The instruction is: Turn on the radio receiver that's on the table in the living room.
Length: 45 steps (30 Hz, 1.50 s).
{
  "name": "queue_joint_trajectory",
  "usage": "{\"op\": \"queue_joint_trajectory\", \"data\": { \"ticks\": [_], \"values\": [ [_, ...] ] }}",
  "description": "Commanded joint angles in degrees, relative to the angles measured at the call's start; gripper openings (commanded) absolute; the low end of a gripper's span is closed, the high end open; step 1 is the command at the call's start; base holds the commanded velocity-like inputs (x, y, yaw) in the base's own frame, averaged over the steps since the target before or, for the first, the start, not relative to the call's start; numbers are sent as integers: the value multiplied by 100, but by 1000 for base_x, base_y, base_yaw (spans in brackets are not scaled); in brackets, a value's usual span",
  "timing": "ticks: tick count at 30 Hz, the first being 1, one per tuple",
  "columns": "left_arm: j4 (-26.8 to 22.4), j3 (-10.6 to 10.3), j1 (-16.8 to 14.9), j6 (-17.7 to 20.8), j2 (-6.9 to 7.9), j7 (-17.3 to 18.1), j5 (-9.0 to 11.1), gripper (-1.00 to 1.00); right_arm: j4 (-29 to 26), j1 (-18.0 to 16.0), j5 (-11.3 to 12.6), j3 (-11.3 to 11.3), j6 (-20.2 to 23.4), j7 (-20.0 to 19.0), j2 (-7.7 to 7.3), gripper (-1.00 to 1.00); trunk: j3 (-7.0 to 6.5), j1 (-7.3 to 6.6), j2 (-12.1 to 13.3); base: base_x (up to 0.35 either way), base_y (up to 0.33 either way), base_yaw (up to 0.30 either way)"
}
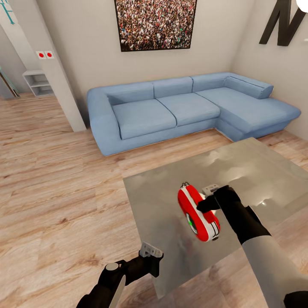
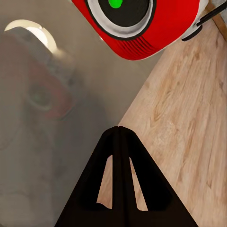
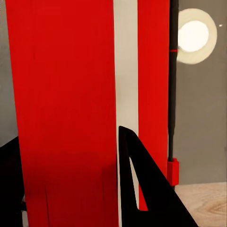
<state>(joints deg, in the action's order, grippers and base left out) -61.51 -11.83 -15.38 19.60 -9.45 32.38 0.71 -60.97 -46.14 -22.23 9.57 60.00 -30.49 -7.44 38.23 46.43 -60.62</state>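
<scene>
The living room is laid out around a blue sectional sofa, which stands against the beige wall beneath a crowd picture, on a light wood plank floor. In front of the sofa, on the robot's side of it, the glossy grey surface of the low table is seen, with the pendant lamp mirrored in it.

The radio receiver is held above that surface, on the side away from the sofa, tilted with its dial and green light turned down and toward the left arm. It is gripped across its red and white body by the right hand, whose fingers are closed against the casing. The left hand hovers near the surface's near edge, farther still from the sofa, its fingers pressed together on nothing.

A slip is judged to be the main risk: the casing is smooth and rounded, so a push on the dial could twist it out of the grip and drop it onto the glass.
</scene>
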Motion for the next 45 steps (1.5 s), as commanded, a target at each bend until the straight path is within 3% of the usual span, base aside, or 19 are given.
{"op": "queue_joint_trajectory", "data": {
  "ticks": [1, 6, 10, 21, 37, 45],
  "values": [
    [3, 0, 0, 0, -1, -1, 0, -100, 10, -4, 14, -37, 0, 3, 2, -100, 0, 0, 0, 0, 0, 0],
    [6, 4, 0, 0, -3, -3, 0, -100, 356, -70, 69, -281, 0, 5, 26, -100, 0, 0, 0, 0, 0, 0],
    [7, 3, 0, 0, -4, -4, -1, -100, 726, -140, 69, -370, -260, 7, 76, -100, 0, 0, 0, 0, 0, 0],
    [8, 5, 0, 0, -4, -28, 2, -100, 1090, -158, 222, -573, -722, 10, 107, -100, 0, 0, 0, 0, 0, 0],
    [15, 5, 0, -5, -4, -39, 8, -100, 1839, -158, 237, -606, -1356, 76, 206, -100, 0, 0, 0, 0, 0, 0],
    [16, 5, 0, -9, -4, -39, 8, -100, 1911, -158, 240, -617, -1432, 78, 208, -100, 0, 0, 0, 0, 0, 0]
  ]
}}
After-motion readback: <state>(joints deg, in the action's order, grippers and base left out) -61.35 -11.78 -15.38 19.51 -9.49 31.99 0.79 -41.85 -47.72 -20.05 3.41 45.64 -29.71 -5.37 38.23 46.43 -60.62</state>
